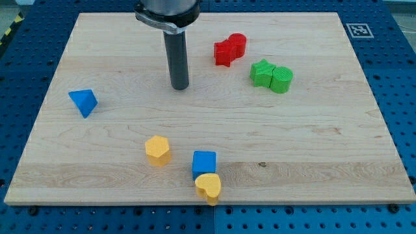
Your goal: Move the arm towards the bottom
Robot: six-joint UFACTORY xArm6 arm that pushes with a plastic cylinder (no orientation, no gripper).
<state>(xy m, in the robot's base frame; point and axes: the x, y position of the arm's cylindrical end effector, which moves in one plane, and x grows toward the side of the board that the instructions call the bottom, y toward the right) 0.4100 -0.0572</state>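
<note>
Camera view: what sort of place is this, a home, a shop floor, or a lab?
Probably a robotics lab bench: a wooden board on a blue perforated table, a printed marker tag at the corner, and my tip among coloured blocks.

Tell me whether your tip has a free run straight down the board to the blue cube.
Probably yes. My tip stands on bare wood above the blue cube, slightly to its left; no block lies between, and the yellow block sits off that line.

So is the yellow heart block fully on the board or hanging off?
Hanging off: the yellow heart overlaps the board's bottom edge, touching the blue cube.
</note>
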